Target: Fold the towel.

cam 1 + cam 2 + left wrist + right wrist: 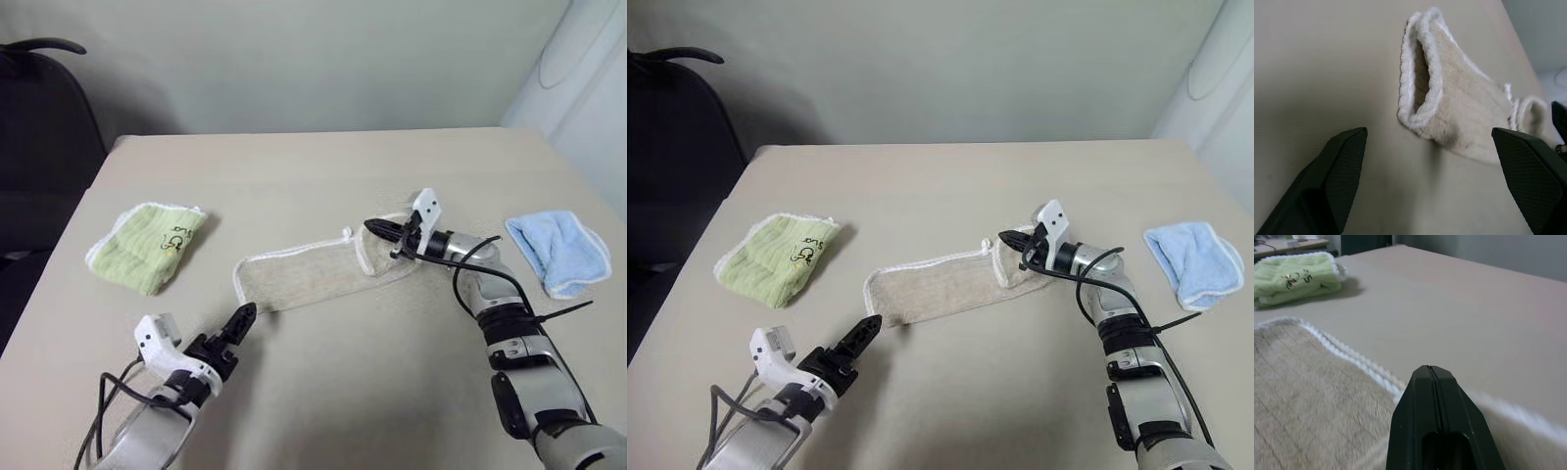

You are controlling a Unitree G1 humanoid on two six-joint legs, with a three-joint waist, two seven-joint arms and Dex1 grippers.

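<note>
The towel (313, 276) is lying mid-desk, its long axis running between the desk's (323, 176) side edges. The right tool (384, 233) is shut over its right end; the left tool (1435, 161), spread wide, is hovering near its left end.

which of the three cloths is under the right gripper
The beige towel in the middle; the right gripper sits over its end. The green cloth and blue cloth lie apart.

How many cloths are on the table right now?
3. A green cloth lies at the robot's left, the beige towel stretches across the middle, and a blue cloth lies at the right.
</note>
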